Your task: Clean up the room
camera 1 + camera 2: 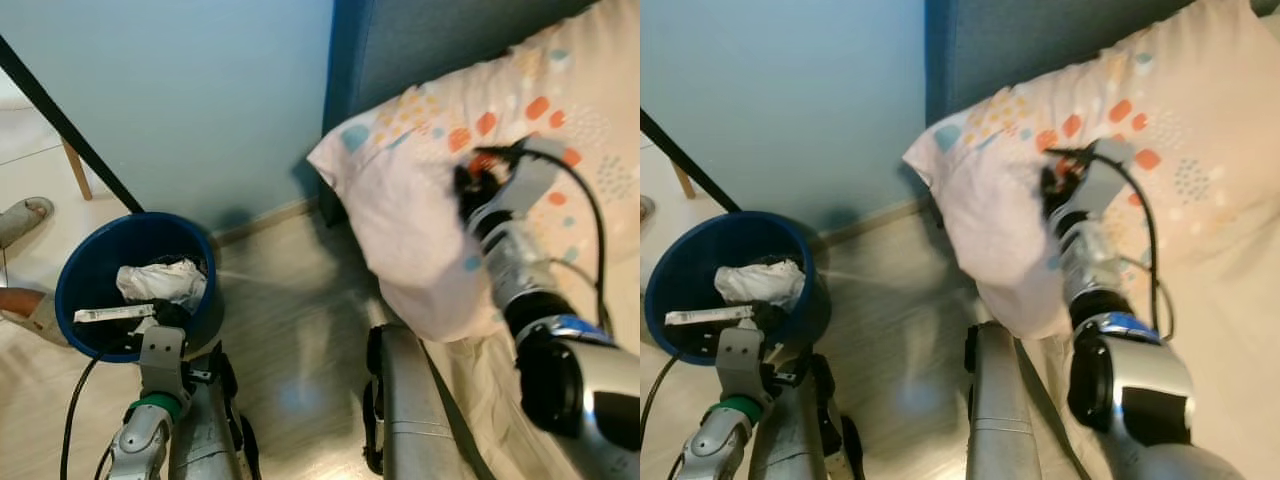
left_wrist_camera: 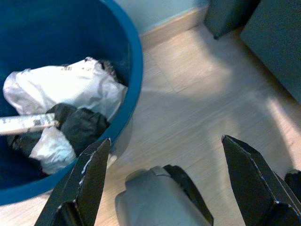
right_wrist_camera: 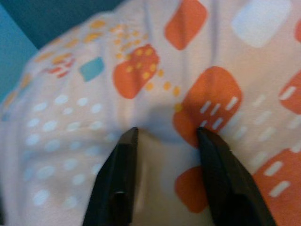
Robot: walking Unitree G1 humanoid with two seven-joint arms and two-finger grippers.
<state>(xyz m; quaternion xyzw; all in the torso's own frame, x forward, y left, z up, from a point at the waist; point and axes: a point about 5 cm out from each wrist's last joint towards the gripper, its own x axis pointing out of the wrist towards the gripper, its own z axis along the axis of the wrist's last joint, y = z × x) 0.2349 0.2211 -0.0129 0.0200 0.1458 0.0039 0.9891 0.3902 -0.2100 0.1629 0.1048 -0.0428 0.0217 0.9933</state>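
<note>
A white pillow (image 1: 400, 200) with orange and blue spots overhangs the bed's edge at the right, against a dark blue headboard (image 1: 420, 40). My right gripper (image 1: 468, 185) reaches onto the pillow's top, and in the right wrist view its gripper (image 3: 164, 137) is partly open against the pillow fabric (image 3: 155, 70). Low at the left, my left gripper (image 1: 160, 345) hangs open beside a blue bin (image 1: 75, 265). The left wrist view has the left gripper (image 2: 164, 143) spread wide over the floor, next to the bin's rim (image 2: 137, 61). The bin holds crumpled white paper (image 1: 160, 280) and dark scraps.
Pale wood floor (image 1: 290, 320) runs between bin and bed. A light blue wall (image 1: 200, 100) stands behind. A black slanted bar (image 1: 60, 120), a wooden chair leg (image 1: 76, 170), a sandal (image 1: 25, 215) and a person's foot (image 1: 20, 305) lie at the far left.
</note>
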